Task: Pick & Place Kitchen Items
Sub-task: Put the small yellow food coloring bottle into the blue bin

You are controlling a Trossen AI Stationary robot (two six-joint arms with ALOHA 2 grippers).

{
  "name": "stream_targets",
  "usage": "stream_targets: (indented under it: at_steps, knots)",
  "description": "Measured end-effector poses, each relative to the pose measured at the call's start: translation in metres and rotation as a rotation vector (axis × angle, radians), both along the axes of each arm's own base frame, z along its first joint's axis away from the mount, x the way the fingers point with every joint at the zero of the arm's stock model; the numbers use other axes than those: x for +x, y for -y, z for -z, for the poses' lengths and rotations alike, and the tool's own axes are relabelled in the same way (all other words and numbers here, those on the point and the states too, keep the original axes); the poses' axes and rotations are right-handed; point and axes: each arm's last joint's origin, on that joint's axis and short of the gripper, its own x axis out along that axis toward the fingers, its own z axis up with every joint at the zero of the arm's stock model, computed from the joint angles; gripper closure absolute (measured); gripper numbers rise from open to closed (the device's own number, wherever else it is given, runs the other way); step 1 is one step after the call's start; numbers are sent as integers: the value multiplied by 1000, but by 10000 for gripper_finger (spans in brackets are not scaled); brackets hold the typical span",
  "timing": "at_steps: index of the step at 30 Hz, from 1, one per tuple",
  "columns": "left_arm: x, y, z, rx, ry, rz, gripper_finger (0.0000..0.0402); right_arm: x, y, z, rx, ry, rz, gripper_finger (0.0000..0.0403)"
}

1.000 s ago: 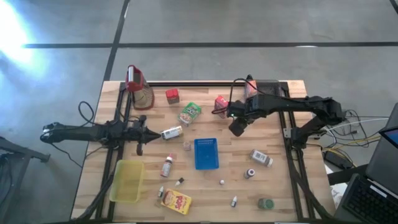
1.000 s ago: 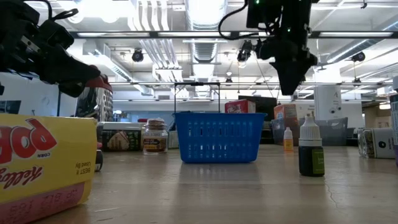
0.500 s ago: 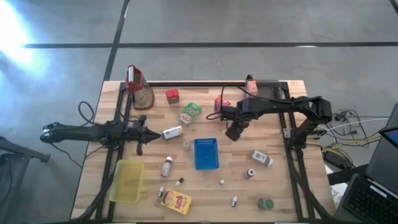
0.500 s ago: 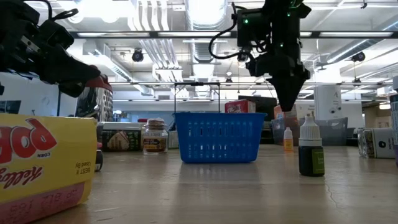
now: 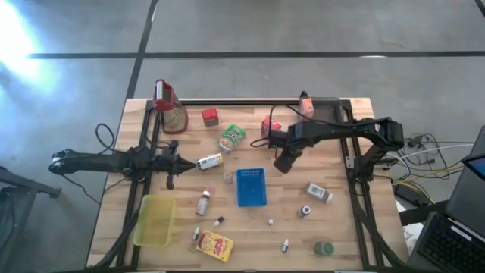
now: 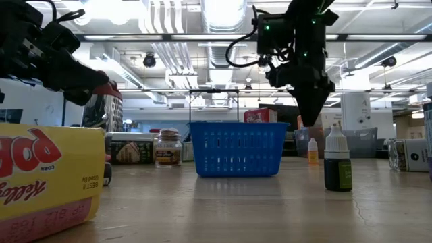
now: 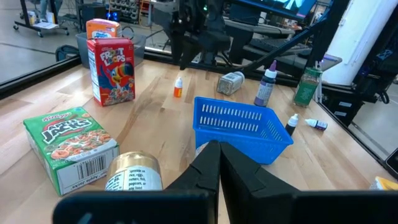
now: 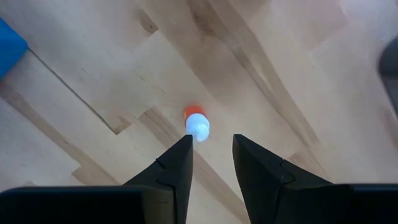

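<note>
Bare wood surrounds the small orange white-capped bottle [image 8: 196, 124], standing upright right of the blue perforated tray's [image 5: 251, 187] far end. Right gripper [image 8: 212, 155] hangs directly above it, fingers narrowly parted, holding nothing. Left gripper [image 7: 219, 163] waits pinched shut near the table's [image 5: 341, 235] left side.

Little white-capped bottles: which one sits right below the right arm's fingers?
The small orange bottle with white cap, standing beneath the right arm's fingers; it alone shows between them.

Small white-capped orange bottle [image 8: 196, 124] stands upright on the wood table.
</note>
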Motion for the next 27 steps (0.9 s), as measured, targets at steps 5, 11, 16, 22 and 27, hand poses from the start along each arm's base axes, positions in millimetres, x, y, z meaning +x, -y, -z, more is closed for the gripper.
stream_targets:
  at_steps: [5,11,16,22,27]
  knots:
    - [0,0,0,0,0,0,390,-3,-1,13,23,8,-3,267]
    - [0,0,0,0,0,0,390,-7,-3,30,45,32,0,252]
    - [0,0,0,0,0,0,390,-8,-3,39,41,59,0,244]
    - [0,0,0,0,0,0,390,-10,-3,43,34,60,1,243]
    - [0,0,0,0,0,0,390,-9,-2,42,28,65,-1,264]
